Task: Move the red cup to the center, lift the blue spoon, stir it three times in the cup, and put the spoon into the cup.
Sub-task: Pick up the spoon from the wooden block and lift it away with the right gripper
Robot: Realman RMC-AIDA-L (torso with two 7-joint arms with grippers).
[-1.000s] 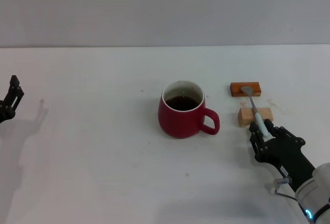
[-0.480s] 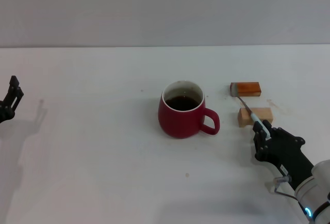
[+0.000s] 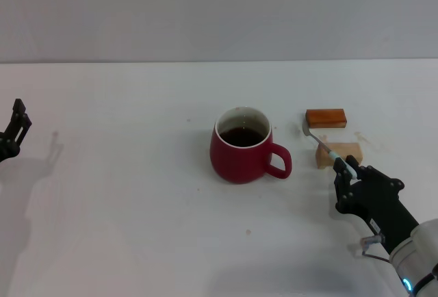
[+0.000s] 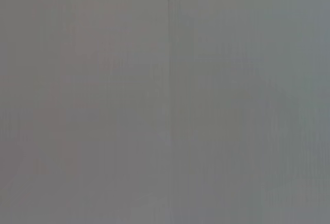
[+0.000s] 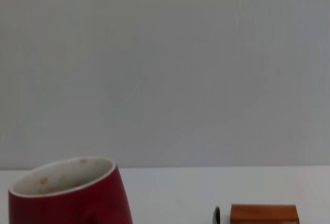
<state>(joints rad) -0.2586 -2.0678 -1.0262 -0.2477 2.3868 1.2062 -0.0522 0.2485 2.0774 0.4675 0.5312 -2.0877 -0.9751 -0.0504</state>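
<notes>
Red cup [image 3: 241, 147] sitting mid-worktop, dark liquid inside, handle pointing toward the right edge; already placed centrally, by the look of it. Right gripper [image 3: 348, 171] hovering near the front right corner, fingers clamped on the pale handle of the blue spoon [image 3: 327, 149], bowl tilting up beside the orange block [image 3: 326, 118] and over the tan block [image 3: 340, 153]. Lifting step under way, seemingly. Next calling for carrying the bowl across above the rim, then lowering. Left gripper [image 3: 15, 131] idling at the left edge, fingers apart.
</notes>
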